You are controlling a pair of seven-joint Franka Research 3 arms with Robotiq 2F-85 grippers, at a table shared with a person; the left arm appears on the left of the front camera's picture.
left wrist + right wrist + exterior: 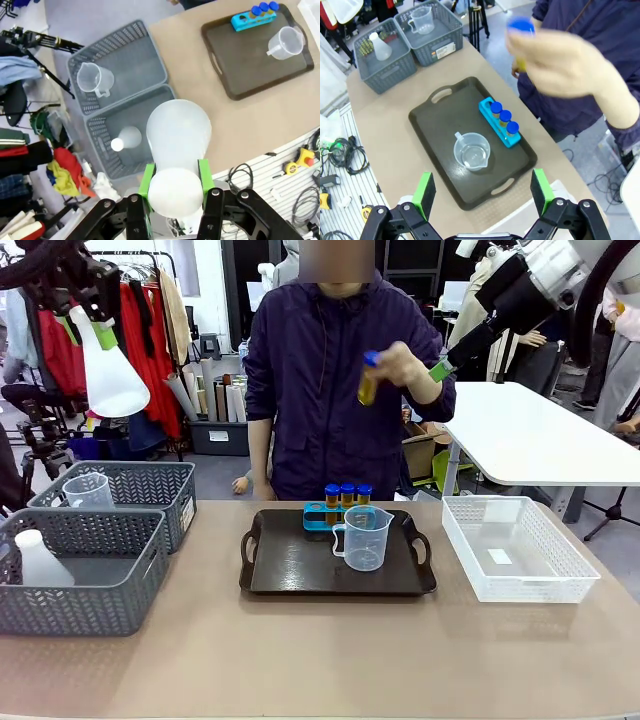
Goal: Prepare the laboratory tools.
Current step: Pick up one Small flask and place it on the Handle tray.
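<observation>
**Laboratory tools: partly set out, flask held aloft**

On the dark tray (290, 575) a clear jug (365, 537) and a blue rack (314, 518) with three capped tubes (347, 495) are already placed. The fourth tube (368, 382) is held in the person's hand (402, 365) above the tray's far side, cap up and slightly tilted.

A frosted conical flask (177, 132) is clamped at its neck by the left gripper (176, 174), high over the grey baskets (85, 585). Its long axis is near vertical, with the wide base pointed down.

The right gripper (484, 186) is spread wide with nothing held, raised beside the hand.

It is judged that the flask remains to be set down and the fourth tube racked.
</observation>
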